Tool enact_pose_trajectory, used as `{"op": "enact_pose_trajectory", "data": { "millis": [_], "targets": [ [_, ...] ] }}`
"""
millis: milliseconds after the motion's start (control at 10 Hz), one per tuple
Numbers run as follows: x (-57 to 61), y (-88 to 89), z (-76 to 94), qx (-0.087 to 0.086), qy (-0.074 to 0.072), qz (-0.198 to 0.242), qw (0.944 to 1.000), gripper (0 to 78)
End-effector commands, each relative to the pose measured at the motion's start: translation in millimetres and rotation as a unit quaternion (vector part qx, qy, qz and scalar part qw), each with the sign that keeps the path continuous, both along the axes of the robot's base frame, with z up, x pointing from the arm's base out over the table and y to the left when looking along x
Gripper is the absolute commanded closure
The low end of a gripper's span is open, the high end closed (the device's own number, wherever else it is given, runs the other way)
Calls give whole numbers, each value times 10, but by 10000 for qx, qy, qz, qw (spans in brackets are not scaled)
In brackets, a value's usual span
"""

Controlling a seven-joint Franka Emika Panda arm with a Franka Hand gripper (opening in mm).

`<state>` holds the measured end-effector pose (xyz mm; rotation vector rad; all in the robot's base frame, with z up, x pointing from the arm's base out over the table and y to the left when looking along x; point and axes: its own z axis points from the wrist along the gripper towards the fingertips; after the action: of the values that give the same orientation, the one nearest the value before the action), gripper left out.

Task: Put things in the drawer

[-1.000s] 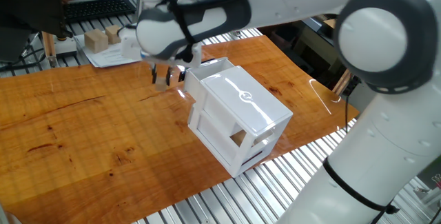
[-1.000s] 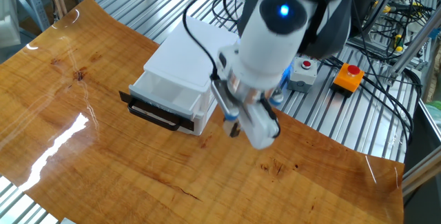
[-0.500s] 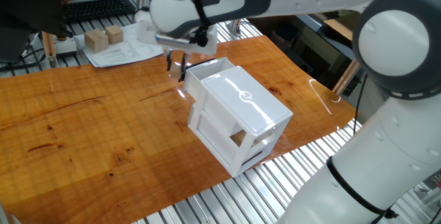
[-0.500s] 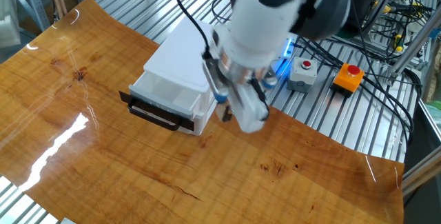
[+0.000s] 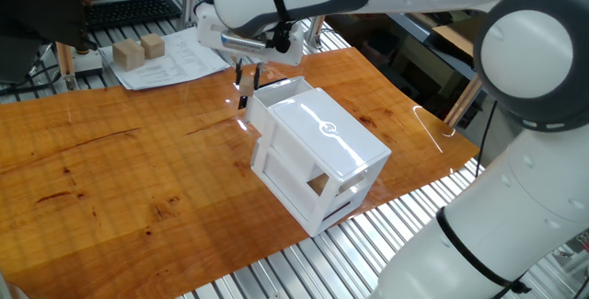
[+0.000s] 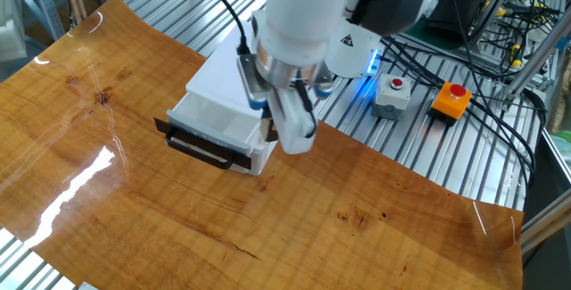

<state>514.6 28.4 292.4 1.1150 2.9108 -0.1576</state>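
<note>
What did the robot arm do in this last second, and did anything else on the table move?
The tool rose higher above the table beside the cabinet and swung towards the open drawer. It carries the small cube. The white cabinet, drawer and the two wooden blocks stayed put.

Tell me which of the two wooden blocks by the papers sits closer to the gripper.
The right-hand wooden block, the one lying on the papers. It is nearer the gripper than the block beside it, which sits farther left, towards the table's edge.
</note>
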Motion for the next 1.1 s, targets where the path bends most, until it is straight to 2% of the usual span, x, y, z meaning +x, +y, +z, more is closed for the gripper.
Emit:
{"op": "enact_pose_trajectory", "data": {
  "millis": [100, 400, 700, 800, 1100],
  "targets": [
    [93, -173, -16, -148, -32, -135, 9998, 764],
    [139, -386, -15, -113, -30, -130, 9998, 764],
    [155, -428, -28, -173, -52, -340, 9993, 764],
    [179, -491, -54, -248, -82, -545, 9982, 764],
    [222, -597, -106, -291, -122, -837, 9960, 764]
  ]
}}
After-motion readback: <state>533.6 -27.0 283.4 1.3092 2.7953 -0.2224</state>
